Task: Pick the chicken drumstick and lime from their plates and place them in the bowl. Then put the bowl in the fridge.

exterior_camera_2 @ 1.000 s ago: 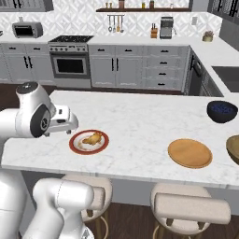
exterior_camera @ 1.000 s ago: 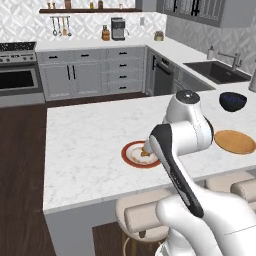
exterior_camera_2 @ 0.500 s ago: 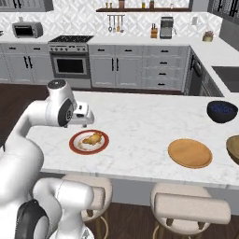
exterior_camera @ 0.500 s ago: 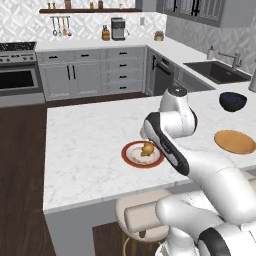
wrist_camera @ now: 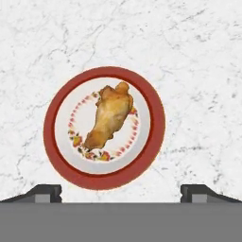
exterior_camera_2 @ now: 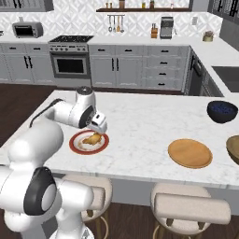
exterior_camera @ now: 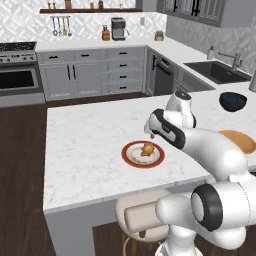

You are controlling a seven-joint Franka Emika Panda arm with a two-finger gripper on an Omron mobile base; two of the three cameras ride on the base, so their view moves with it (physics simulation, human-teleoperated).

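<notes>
The chicken drumstick (wrist_camera: 109, 116) lies golden-brown in the middle of the white plate with the red rim (wrist_camera: 52, 127) on the marble island. My gripper (wrist_camera: 121, 191) hangs above this plate, open, its two fingertips (wrist_camera: 45, 193) wide apart and nothing between them. From the right base the gripper (exterior_camera_2: 99, 129) sits just over the drumstick (exterior_camera_2: 92, 138) and red-rimmed plate (exterior_camera_2: 77, 145). The tan wooden plate (exterior_camera_2: 190, 152) lies bare to the right. The wooden bowl (exterior_camera_2: 234, 148) peeks in at the right edge. The lime and the fridge are out of view.
A dark blue bowl (exterior_camera_2: 222, 111) stands at the island's far right. Two stools (exterior_camera_2: 189, 210) stand under the island's near edge. My own white arm (exterior_camera: 210, 150) crosses the counter between the red-rimmed plate (exterior_camera: 131, 159) and the wooden plate (exterior_camera: 242, 141).
The arm has swung its hand from beside the red-rimmed plate to over it, so the drumstick now lies beneath the fingers. The jaws stay open.
</notes>
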